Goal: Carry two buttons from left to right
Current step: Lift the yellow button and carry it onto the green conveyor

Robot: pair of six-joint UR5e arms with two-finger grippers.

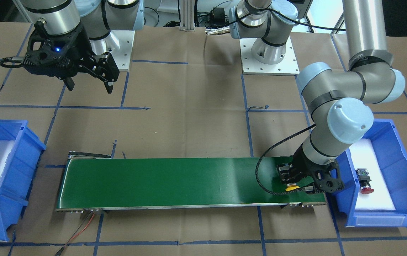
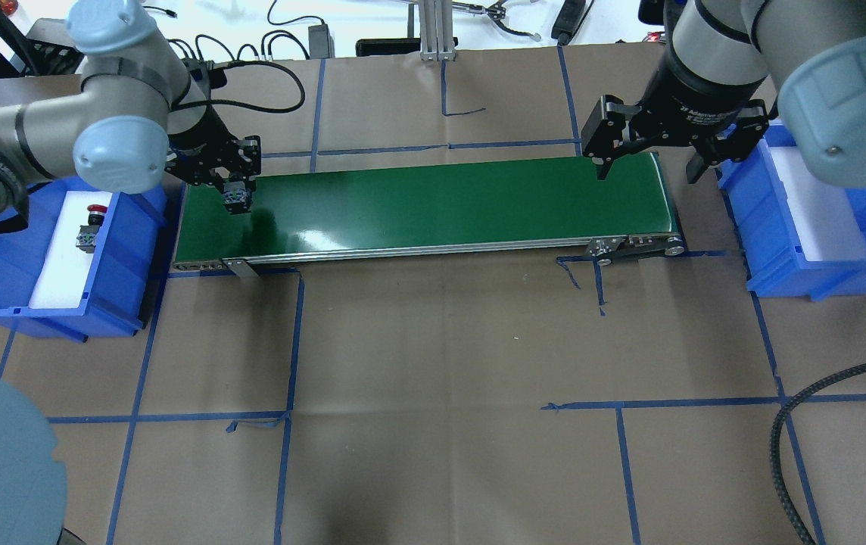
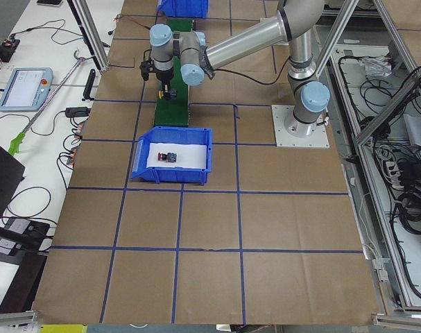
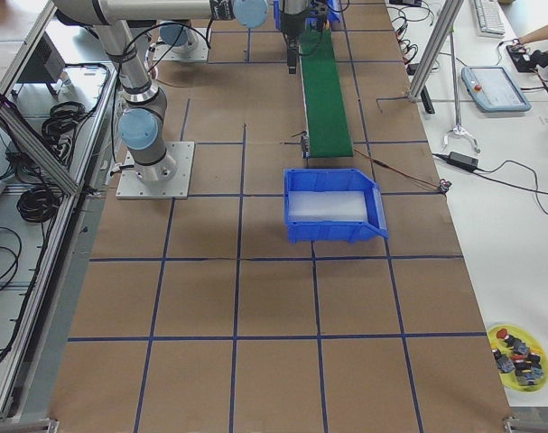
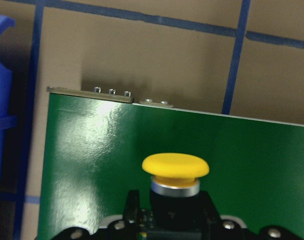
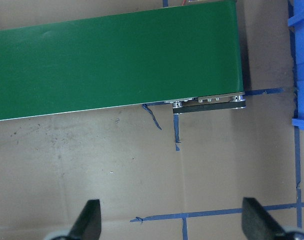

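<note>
My left gripper [image 2: 236, 198] is shut on the yellow-capped button [image 1: 291, 187] and holds it low over the left end of the green conveyor belt [image 2: 440, 204]. The left wrist view shows the yellow cap [image 5: 175, 167] over the belt [image 5: 252, 160]. I cannot tell if the button touches the belt. The red-capped button [image 2: 92, 219] lies on white foam in the left blue bin [image 2: 47, 322]; it also shows in the front view [image 1: 366, 184]. My right gripper [image 2: 645, 163] is open and empty above the table beside the belt's right end; its fingers [image 6: 89, 220] are spread wide.
The right blue bin [image 2: 819, 261], lined with white foam, stands just past the belt's right end. The table is covered in brown paper with blue tape lines. A thin red wire [image 1: 82, 227] trails from the belt's right end. Both arm bases [image 1: 269, 53] stand at the robot's side.
</note>
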